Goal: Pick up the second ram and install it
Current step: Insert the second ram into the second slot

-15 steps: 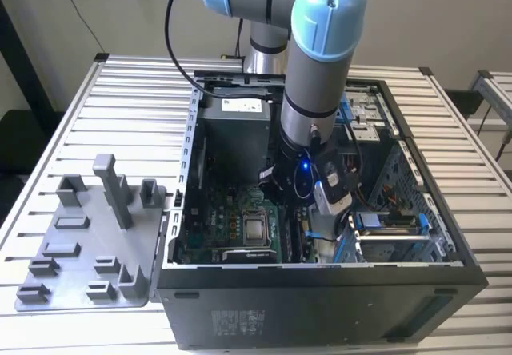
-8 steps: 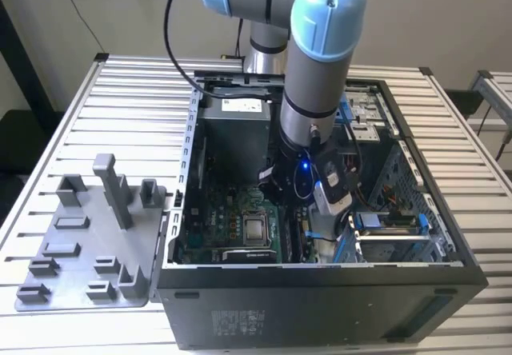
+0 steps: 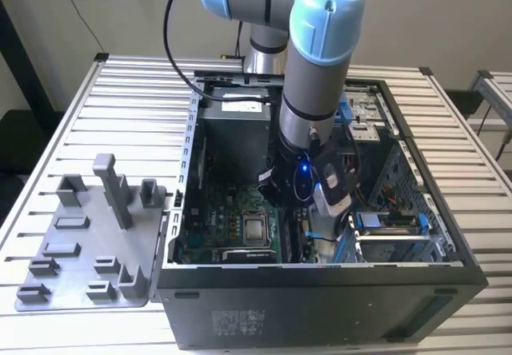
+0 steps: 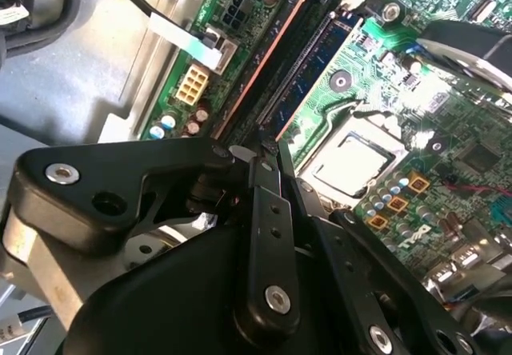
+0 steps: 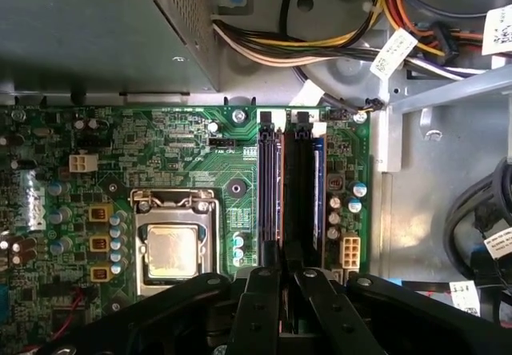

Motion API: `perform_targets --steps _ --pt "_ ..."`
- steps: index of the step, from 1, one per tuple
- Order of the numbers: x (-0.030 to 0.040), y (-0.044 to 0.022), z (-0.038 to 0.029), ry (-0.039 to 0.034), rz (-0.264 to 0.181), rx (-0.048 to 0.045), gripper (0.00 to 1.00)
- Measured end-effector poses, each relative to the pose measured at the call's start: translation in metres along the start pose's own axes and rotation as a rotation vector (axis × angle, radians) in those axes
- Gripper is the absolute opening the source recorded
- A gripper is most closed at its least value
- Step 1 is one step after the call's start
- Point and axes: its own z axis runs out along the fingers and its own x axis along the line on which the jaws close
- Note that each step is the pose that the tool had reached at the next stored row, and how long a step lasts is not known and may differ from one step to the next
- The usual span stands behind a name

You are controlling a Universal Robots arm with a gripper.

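The second ram (image 5: 272,187) is a long thin dark stick with a coppery top edge, standing on edge in a slot of the green motherboard (image 5: 176,139). In the second wrist view the second ram (image 4: 261,63) runs away from the black fingertips. My gripper (image 5: 284,269) (image 4: 254,149) has its fingers drawn together over the stick's near end; whether they touch it is unclear. In the exterior view the gripper (image 3: 282,203) reaches deep inside the open PC case (image 3: 320,299).
Another stick with a blue face (image 5: 318,179) stands two slots over, with a dark slot between. The CPU socket (image 5: 170,251) lies beside the slots. A cable bundle (image 5: 320,47) and metal box (image 5: 96,27) sit behind. A grey peg holder (image 3: 88,243) lies outside the case.
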Motion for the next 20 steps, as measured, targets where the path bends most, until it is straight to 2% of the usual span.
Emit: perform_targets --steps 4,12,13,14,20 --pt "0.0001 -0.0001 0.0043 0.0001 0.0 0.0 0.14" --pt "0.0001 -0.0002 0.0054 0.0 0.0 0.0001 0.15" --pt "0.0001 -0.0002 0.0055 0.0001 0.0 0.0001 0.22" --pt "0.0001 -0.0002 0.0043 0.0004 0.0 0.0003 0.22" --pt "-0.0003 0.0009 -0.0223 0.0003 0.0 0.0 0.22"
